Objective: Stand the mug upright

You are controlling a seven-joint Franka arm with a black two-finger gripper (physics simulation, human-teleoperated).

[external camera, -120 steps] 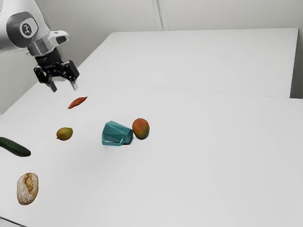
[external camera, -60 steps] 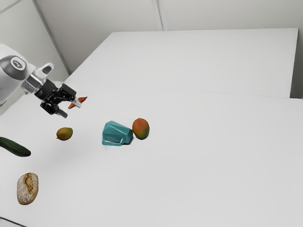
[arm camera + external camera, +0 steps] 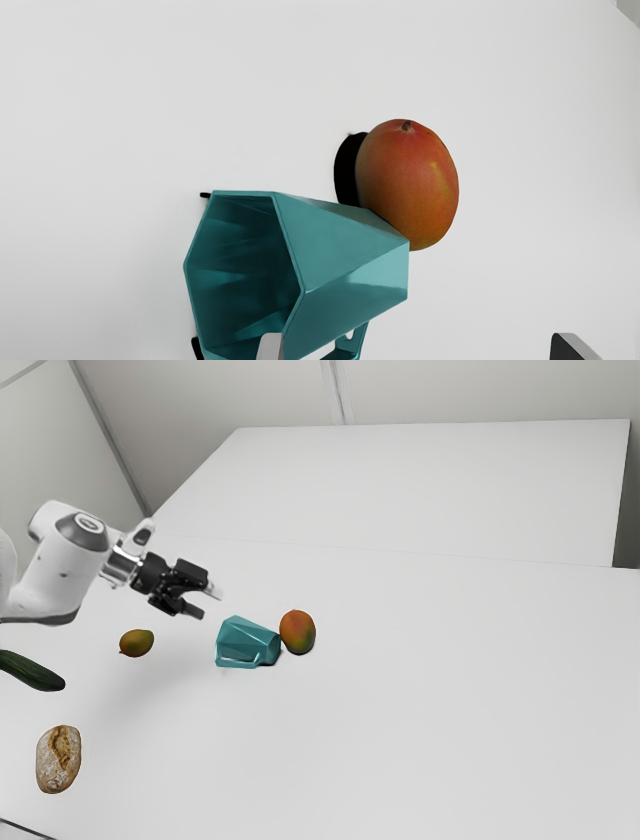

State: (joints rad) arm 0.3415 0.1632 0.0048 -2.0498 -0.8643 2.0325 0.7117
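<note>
The gripper (image 3: 208,603) hangs above the table, just up and to the exterior view's left of the teal mug (image 3: 247,642). In the wrist view the gripper (image 3: 417,345) is open, its two fingertips far apart with nothing held between them. The mug (image 3: 345,260) lies on its side, its mouth facing away from the mango and its handle low along one side. One fingertip overlaps the mug's rim in that picture; whether it touches cannot be told. The reddish mango (image 3: 407,185) sits at the mug's base end, apparently against it.
A small yellow-green fruit (image 3: 137,643) lies on the white table (image 3: 450,690), toward the exterior view's left of the mug. Farther that way are a cucumber (image 3: 30,670) and a bread roll (image 3: 59,759).
My hand has come down and across toward the exterior view's right, close to the mug, tilting on the way. It now hides the red pepper-like item. The mug and mango have stayed put.
</note>
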